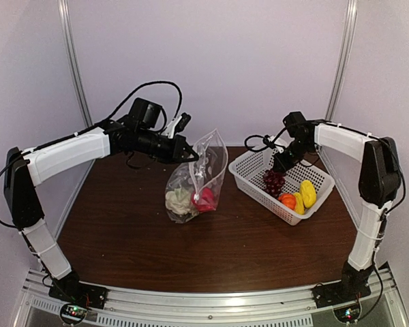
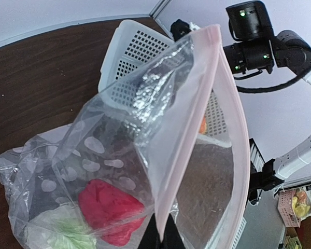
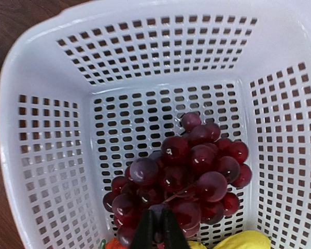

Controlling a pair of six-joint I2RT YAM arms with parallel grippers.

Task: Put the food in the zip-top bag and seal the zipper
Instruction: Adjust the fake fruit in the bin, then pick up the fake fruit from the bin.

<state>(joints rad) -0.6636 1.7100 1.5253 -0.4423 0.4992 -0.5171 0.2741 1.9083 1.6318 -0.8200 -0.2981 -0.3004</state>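
While left pincer [image 2: 162, 228] pinches crinkly bag [image 2: 119, 155], right pincer [image 3: 156, 223] sits shut among glossy grapes [image 3: 197, 161].

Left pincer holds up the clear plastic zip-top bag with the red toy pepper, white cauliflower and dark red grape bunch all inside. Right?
No. The dark red grape bunch is not in the clear plastic zip-top bag; it lies in the white mesh plastic basket, as the right wrist view shows. The rest is right.

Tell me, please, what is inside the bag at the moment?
Inside the bag lie a red pepper and a white cauliflower, at the bottom. Crinkled plastic hides whatever might sit beneath them.
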